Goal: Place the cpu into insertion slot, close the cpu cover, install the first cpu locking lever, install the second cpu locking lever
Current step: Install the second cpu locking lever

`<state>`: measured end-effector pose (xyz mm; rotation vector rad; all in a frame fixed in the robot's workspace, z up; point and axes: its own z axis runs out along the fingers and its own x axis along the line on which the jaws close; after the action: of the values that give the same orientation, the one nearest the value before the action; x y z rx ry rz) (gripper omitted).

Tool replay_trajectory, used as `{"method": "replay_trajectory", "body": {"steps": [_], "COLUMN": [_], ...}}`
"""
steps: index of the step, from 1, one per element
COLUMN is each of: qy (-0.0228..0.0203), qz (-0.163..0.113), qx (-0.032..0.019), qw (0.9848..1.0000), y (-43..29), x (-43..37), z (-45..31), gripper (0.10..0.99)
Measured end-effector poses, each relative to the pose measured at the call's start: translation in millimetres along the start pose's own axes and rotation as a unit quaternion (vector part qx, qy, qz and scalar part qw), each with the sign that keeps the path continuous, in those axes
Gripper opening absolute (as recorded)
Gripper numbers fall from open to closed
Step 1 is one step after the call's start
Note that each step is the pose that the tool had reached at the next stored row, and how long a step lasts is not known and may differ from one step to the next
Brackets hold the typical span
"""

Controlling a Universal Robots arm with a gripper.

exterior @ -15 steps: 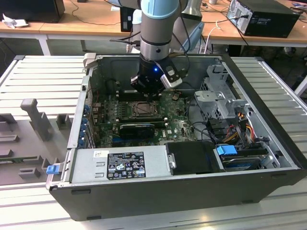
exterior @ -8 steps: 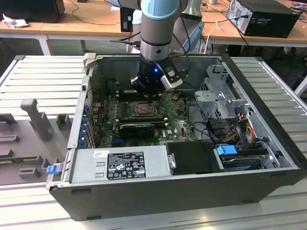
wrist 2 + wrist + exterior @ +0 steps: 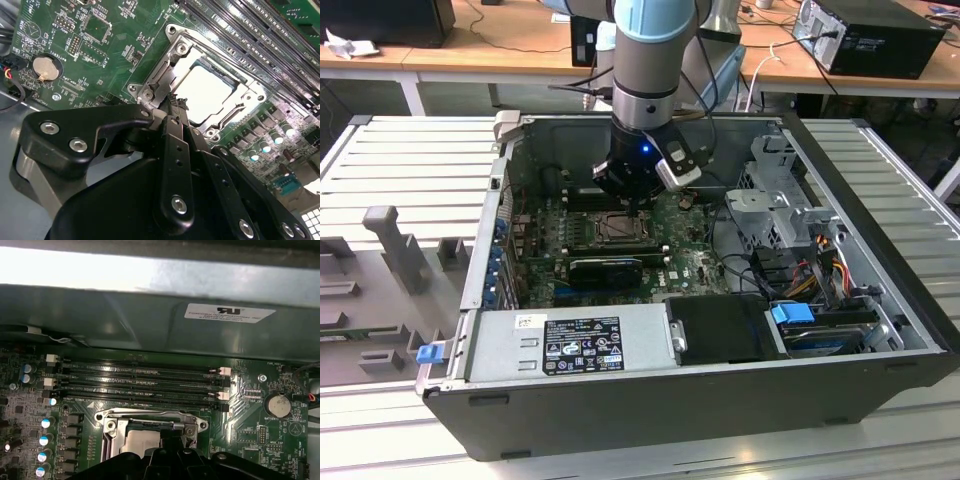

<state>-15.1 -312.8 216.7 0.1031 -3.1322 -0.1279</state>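
In the exterior view we see the arm reaching down into the open computer case (image 3: 880,330) on the bench (image 3: 410,160), with the tool (image 3: 638,205) just above the slot (image 3: 620,228) in the middle of the green board (image 3: 695,265). In the second wrist view the cpu (image 3: 207,95) lies flat inside the slot (image 3: 170,75), its pale top visible through the cut-out of the cover (image 3: 245,102), which seems to lie down over it. The black fingers (image 3: 175,130) come together at the slot's edge, touching or almost touching the metal there, but we cannot tell if they are clenched on something.
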Motion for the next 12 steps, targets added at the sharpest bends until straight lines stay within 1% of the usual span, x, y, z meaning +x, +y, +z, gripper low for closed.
{"method": "replay_trajectory", "body": {"steps": [5, 8, 12], "qy": [0.0, 0.0, 0.0], "qz": [0.0, 0.0, 0.0], "qx": [0.0, 0.0, 0.0], "qw": [1.0, 1.0, 1.0], "y": [0.2, 0.7, 0.9], "x": [0.0, 0.0, 0.0], "z": [-3.0, -8.0, -10.6], "gripper": [0.106, 0.106, 0.106]}}
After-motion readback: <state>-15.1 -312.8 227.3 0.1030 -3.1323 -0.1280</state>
